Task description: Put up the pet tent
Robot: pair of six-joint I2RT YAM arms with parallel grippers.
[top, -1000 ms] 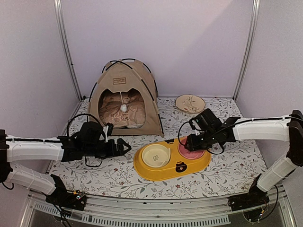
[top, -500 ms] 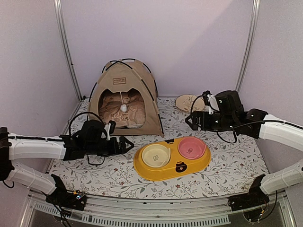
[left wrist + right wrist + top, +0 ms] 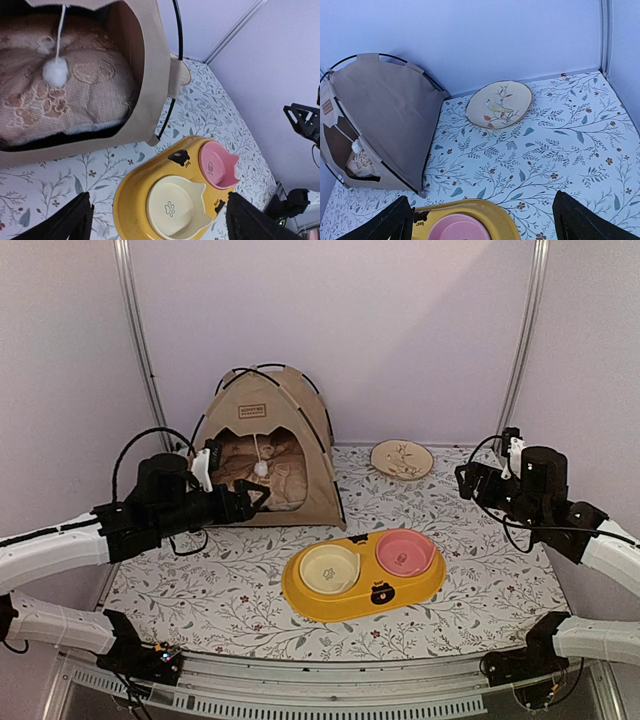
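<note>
Pet tent (image 3: 300, 455): beige canvas; poles (image 3: 180, 35) black; pom-pom (image 3: 261, 468) white. Cushion (image 3: 60, 100) inside: tan, lace-like floral. Tray (image 3: 340, 608) yellow; left bowl (image 3: 330, 568) cream, right bowl (image 3: 405, 553) pink. Far plate (image 3: 402, 459): cream, bird-and-branch motif. Tablecloth (image 3: 220, 580): white, grey-blue leaf sprigs, small red flowers.

Two grippers are in view, each with two black fingers. One beige canvas pet tent with thin black poles (image 3: 265, 445) stands just ahead of the fingers of the left gripper (image 3: 255, 500). It carries one brown label patch (image 3: 252, 411) and one white pom-pom on a string (image 3: 261, 468), and holds one tan lace-patterned cushion (image 3: 60, 100).

One yellow oval two-hole bowl tray (image 3: 330, 608) lies below and between both pairs of fingers. It holds two bowls, one cream bowl (image 3: 329, 568) and one pink bowl (image 3: 405, 553).

One round cream ceramic plate painted with a bird (image 3: 402, 459) lies ahead of the fingers of the right gripper (image 3: 463, 483).
</note>
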